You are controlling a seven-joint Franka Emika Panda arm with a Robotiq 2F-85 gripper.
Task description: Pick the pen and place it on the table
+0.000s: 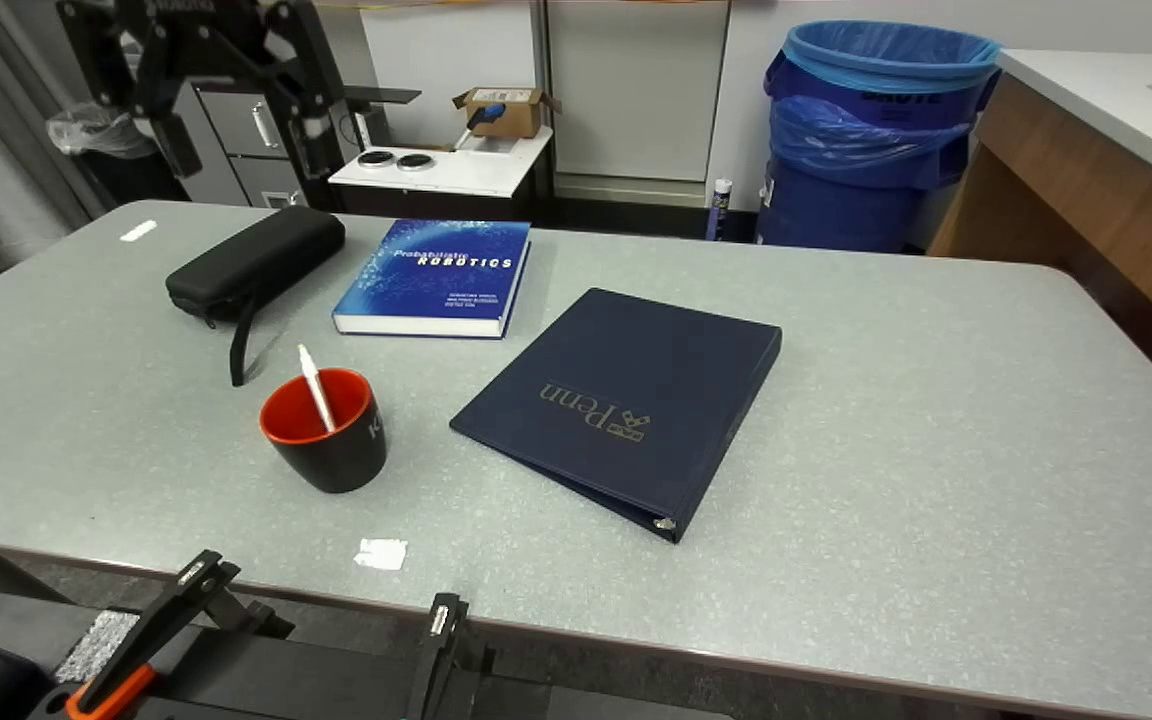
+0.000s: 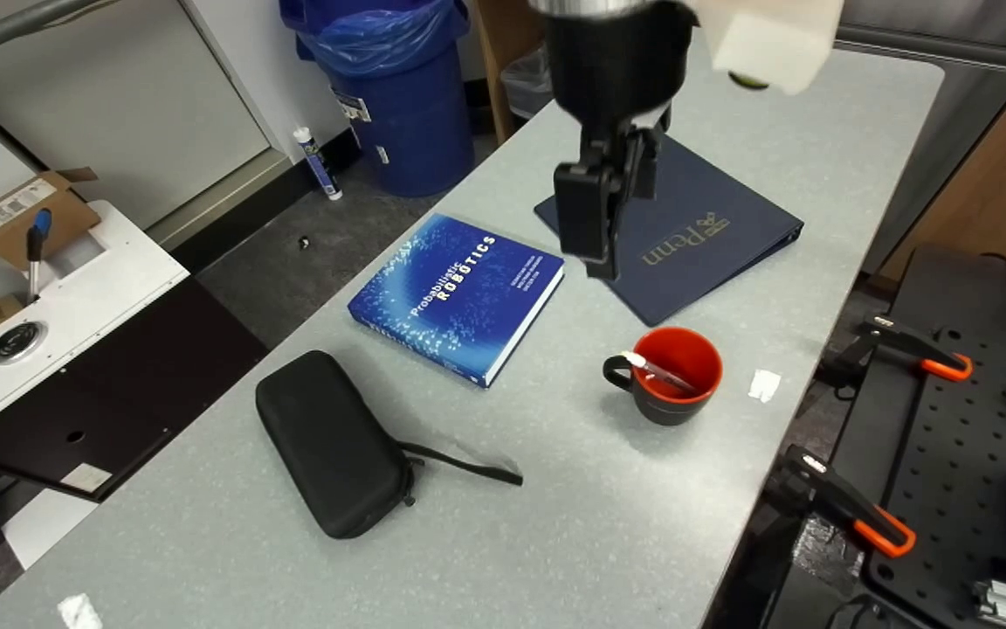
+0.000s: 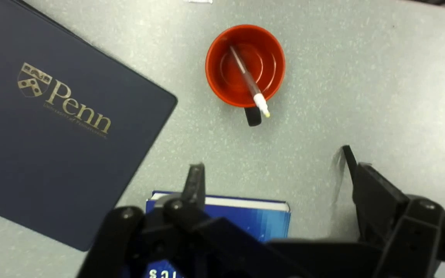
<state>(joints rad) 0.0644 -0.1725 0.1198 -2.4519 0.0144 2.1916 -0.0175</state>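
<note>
The thin whitish pen leans inside a red-lined black cup, its white tip above the rim. The pen also shows in an exterior view and in the wrist view, where its tip lies over the cup's handle side. The cup stands upright on the light grey speckled table. My gripper is high above the table, open, with nothing between its fingers. In the wrist view the gripper has its fingers wide apart, below the cup in the picture. The gripper also shows in an exterior view.
A blue robotics book, a black zip case with a strap and a dark blue Penn binder lie on the table around the cup. Clamps sit along the near edge. A blue bin stands behind.
</note>
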